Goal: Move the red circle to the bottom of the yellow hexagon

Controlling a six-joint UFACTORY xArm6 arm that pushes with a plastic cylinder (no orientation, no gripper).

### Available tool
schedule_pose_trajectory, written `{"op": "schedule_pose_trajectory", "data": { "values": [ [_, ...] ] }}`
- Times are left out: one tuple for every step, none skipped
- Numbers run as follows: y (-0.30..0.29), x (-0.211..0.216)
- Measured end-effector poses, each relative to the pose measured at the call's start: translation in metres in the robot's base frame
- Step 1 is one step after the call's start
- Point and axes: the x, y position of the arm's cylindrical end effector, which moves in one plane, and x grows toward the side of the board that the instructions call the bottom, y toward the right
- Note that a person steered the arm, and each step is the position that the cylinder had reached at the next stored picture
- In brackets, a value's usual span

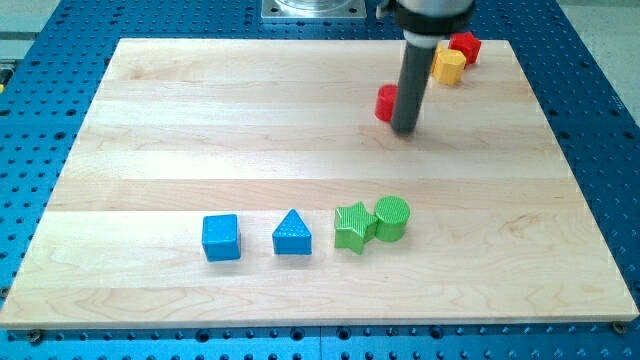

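No claw was fitted, so its state could not be told; my tip (404, 130) touched the red circle (385, 103) from its right. The yellow hexagon (449, 66) sat up-right. Pushing seemed underway; next, likely nudge the circle rightward beneath the hexagon.

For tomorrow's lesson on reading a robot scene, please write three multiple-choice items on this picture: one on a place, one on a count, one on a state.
1. Where is the yellow hexagon?
A. near the view's top right
B. near the view's bottom left
C. at the board's centre

2. How many blue blocks are on the board?
A. one
B. two
C. four

3. How do the green star and green cylinder stand?
A. stacked
B. far apart
C. side by side, touching

Answers:
1 A, it sits beside a red block at the top right.
2 B, a blue cube and a blue triangle.
3 C, no gap shows between them.
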Motion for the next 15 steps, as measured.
{"op": "schedule_pose_trajectory", "data": {
  "values": [
    [0.01, 0.023],
    [-0.049, 0.03],
    [-0.021, 0.004],
    [0.028, -0.017],
    [0.006, 0.001],
    [-0.074, 0.006],
    [-0.083, -0.027],
    [-0.017, -0.039],
    [0.036, -0.039],
    [0.017, -0.007],
    [0.042, -0.003],
    [0.065, -0.026],
    [0.087, 0.032],
    [0.076, 0.163],
    [0.004, 0.189]
  ]
}}
